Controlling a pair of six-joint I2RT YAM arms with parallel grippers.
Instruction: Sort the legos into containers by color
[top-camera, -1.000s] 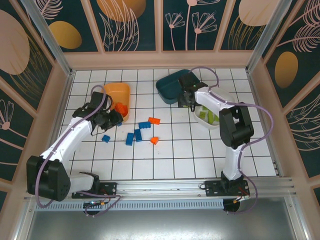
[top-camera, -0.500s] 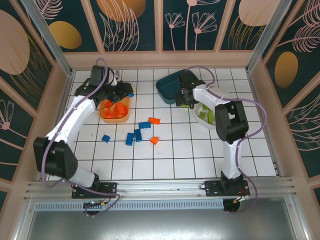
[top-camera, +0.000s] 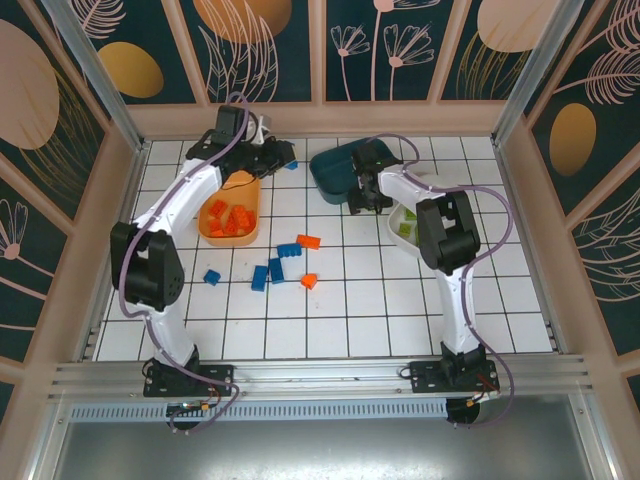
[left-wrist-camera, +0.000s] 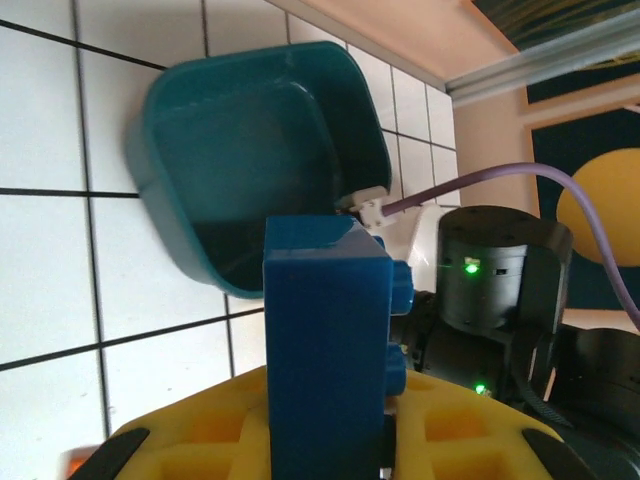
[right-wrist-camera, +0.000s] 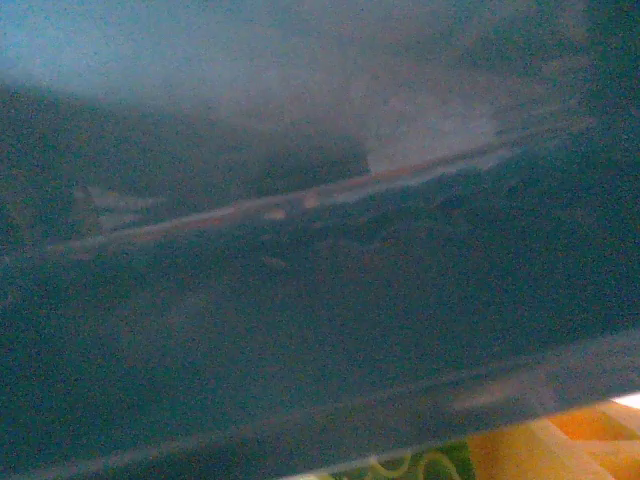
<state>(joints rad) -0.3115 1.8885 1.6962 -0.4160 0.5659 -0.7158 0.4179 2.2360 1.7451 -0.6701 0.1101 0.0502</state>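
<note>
blue lego (left-wrist-camera: 325, 330) pinched in the left gripper (top-camera: 279, 158)
get it fully over the teal tray (left-wrist-camera: 235, 135) before dropping; right gripper (top-camera: 363, 196) open or closed, can't tell

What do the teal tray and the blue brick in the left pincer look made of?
Teal tray: likely moulded plastic, smooth, semi-gloss; soft highlights along its rounded walls. Blue brick: hard plastic, apparently, slightly glossy; crisp edges, side studs.
</note>
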